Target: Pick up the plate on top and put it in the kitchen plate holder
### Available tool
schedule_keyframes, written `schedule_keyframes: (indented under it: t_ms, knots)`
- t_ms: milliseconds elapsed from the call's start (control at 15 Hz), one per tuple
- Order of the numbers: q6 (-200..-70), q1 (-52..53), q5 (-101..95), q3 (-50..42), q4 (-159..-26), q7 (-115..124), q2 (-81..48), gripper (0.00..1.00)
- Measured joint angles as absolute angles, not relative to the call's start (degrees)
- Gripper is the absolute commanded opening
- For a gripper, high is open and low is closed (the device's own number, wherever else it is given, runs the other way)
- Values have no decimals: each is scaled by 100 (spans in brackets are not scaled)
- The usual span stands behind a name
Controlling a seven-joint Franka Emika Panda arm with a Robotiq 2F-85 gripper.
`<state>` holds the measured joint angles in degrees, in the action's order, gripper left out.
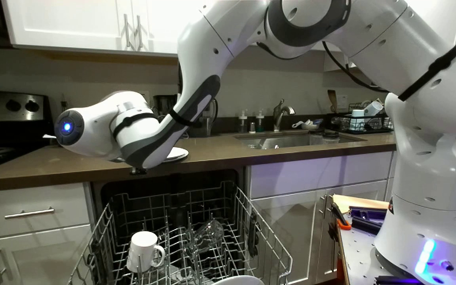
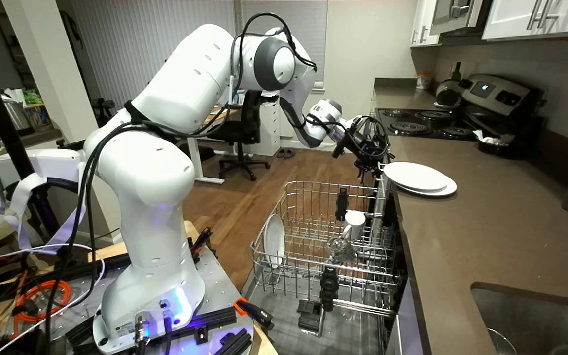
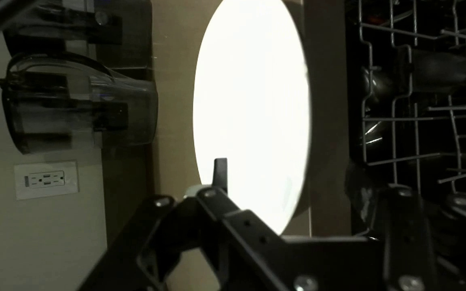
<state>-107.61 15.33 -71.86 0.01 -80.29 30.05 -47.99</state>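
Observation:
Two white plates lie stacked on the counter's front edge; the top plate (image 2: 412, 175) is shifted off the lower plate (image 2: 447, 189). In an exterior view the plates (image 1: 177, 153) are partly behind the arm. My gripper (image 2: 370, 165) is at the plates' near edge. In the wrist view it (image 3: 293, 182) is open, one finger in front of the bright top plate (image 3: 253, 101), the other beyond the counter edge. I cannot tell whether it touches the plate. The plate holder, a grey wire rack (image 1: 263, 224), is pulled out below; it also shows in the exterior view (image 2: 313, 183).
The rack holds a white mug (image 1: 141, 251), a clear glass (image 1: 210, 233) and an upright white plate (image 2: 274, 241). The brown counter (image 2: 486, 222) edge lies right by the gripper. A dark clear pitcher (image 3: 83, 105) stands behind the plates. A stove (image 2: 427, 123) is farther along.

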Motion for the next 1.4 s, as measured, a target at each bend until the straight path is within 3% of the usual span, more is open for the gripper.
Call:
schedule_keyframes:
  t_ms: [333, 467, 667, 800, 1400]
  knots:
    - [-10757, 1533, -7254, 0, -8029, 3042, -4811, 11]
    - [-10755, 1533, -7254, 0, -8029, 3055, -4811, 6]
    - [-10755, 1539, -7255, 1, -8029, 3080, -4834, 2]
    - [-10751, 1539, -7266, 0, -8030, 3130, -4854, 7]
    - [-10440, 1726, -7497, -18, -8109, 3922, -4905, 6]
